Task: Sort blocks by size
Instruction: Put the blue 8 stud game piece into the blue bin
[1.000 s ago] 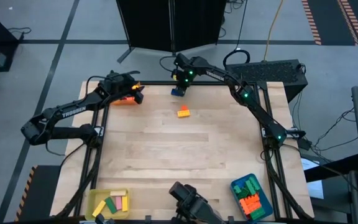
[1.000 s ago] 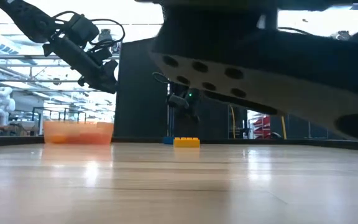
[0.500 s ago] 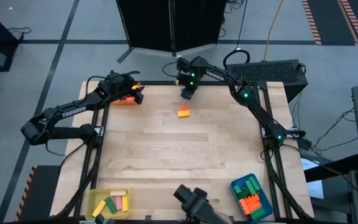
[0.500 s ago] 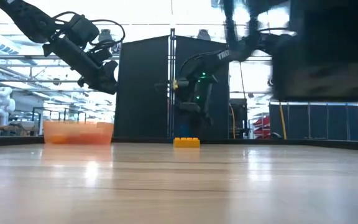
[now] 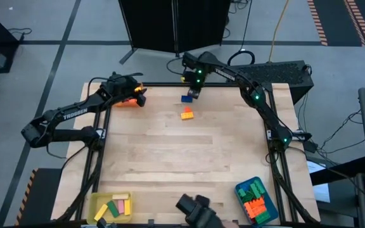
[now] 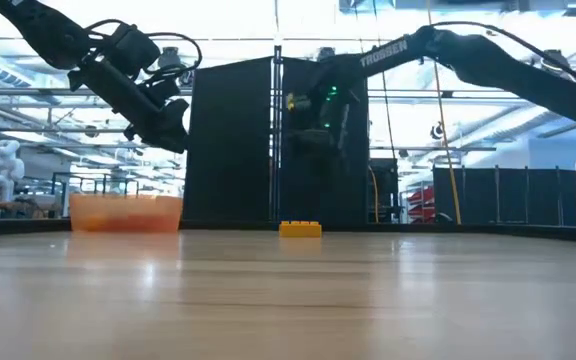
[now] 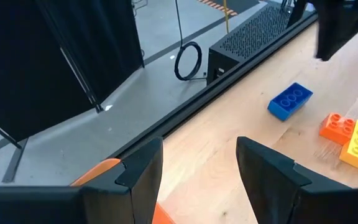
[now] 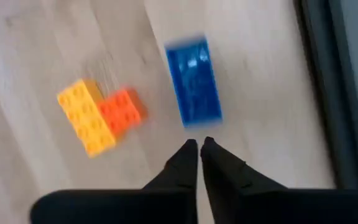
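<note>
At the far edge of the table point(image 5: 170, 152) we have the right end effector point(image 5: 192, 93) hanging above a blue block point(image 5: 186, 98), fingers pressed together and empty; in the right wrist view the closed fingertips point(image 8: 197, 149) sit just short of that block's near end. The blue block point(image 8: 194, 79) is a short bar with its hollow underside facing up, lying flat on the wood. Near it, apart from it, lie a yellow block point(image 8: 86, 126) and a smaller orange block point(image 8: 122, 111), touching each other and forming an L; we cannot tell whether they are locked together. The left end effector point(image 7: 199, 168) waits over the far left corner with its fingers parted and nothing between them, above an orange tray point(image 5: 127, 101). Near the front edge, a yellow tray point(image 5: 109, 206) and a blue tray point(image 5: 256, 200) already hold sorted blocks. Risks, as we judge them: with the fingers clenched, a descent onto the blue block would push or skid it rather than seize it, possibly toward the table rim, which lies close. A grasp across its long axis should fit within the finger span. If the yellow and orange pair is in fact joined, lifting one drags the other into the wrong tray.
</note>
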`<state>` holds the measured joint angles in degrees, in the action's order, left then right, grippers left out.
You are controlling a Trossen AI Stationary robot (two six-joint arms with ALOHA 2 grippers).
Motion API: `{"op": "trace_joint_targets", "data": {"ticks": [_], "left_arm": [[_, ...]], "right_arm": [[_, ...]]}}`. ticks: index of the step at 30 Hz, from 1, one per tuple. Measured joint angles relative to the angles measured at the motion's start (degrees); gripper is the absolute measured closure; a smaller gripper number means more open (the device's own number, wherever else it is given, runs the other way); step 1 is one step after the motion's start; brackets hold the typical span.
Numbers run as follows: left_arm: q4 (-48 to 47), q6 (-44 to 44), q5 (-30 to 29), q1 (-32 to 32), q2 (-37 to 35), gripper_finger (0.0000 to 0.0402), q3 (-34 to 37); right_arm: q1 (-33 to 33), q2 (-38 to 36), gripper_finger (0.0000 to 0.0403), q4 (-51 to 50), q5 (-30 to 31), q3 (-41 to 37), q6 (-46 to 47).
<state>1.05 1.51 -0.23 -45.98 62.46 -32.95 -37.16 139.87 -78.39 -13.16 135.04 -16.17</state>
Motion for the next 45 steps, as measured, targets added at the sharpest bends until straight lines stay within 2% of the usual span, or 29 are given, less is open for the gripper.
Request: {"op": "trace_joint_targets", "data": {"ticks": [3, 7, 9, 13, 17, 21, 28, 33, 37, 41, 45], "left_arm": [[-0.2, 0.5, 0.0, 0.0, 0.0, 0.0196, 0.0], [-1.9, 0.4, 0.0, 0.0, 0.0, 0.0196, 0.0], [-2.5, 0.5, 0.0, 0.0, 0.0, 0.0196, 0.0], [-2.6, 0.8, 0.0, 0.0, 0.0, 0.0196, 0.0], [-2.6, 0.8, 0.0, 0.0, 0.0, 0.0196, 0.0], [-2.6, 0.8, 0.0, 0.0, 0.0, 0.0196, 0.0], [-2.6, 2.1, -0.1, 0.0, 0.0, 0.0196, 0.0], [-2.5, 2.0, -0.2, 0.0, 0.0, 0.0196, 0.0], [-2.5, 2.0, -0.2, 0.0, 0.0, 0.0196, 0.0], [-2.5, 2.0, -0.2, 0.0, 0.0, 0.0196, 0.0], [-2.4, 1.9, -0.3, 0.0, 0.0, 0.0196, 0.0]], "right_arm": [[1.9, 0.3, 0.0359, 5.5, 1.3, 0.0, -4.7], [4.4, 2.3, 0.0308, 7.5, 11.9, 0.0, -11.7], [5.2, 3.4, 0.0278, 6.7, 14.6, -0.1, -16.3], [5.5, 3.7, 0.0222, 7.3, 13.5, -0.1, -21.5], [5.3, 3.7, 0.0183, 7.6, 12.8, -0.1, -24.1], [5.0, 3.7, 0.0158, 7.9, 9.8, -0.9, -25.0], [5.0, 3.7, 0.0123, 8.6, 11.2, -5.4, -25.4], [4.9, 3.8, 0.0118, 11.6, 11.7, -6.7, -24.6], [4.8, 3.8, 0.0131, 14.3, 11.4, -6.6, -23.5], [4.6, 3.7, 0.0165, 13.7, 10.2, -6.6, -22.9], [4.6, 3.7, 0.0217, 12.3, 10.0, -6.6, -22.1]]}}
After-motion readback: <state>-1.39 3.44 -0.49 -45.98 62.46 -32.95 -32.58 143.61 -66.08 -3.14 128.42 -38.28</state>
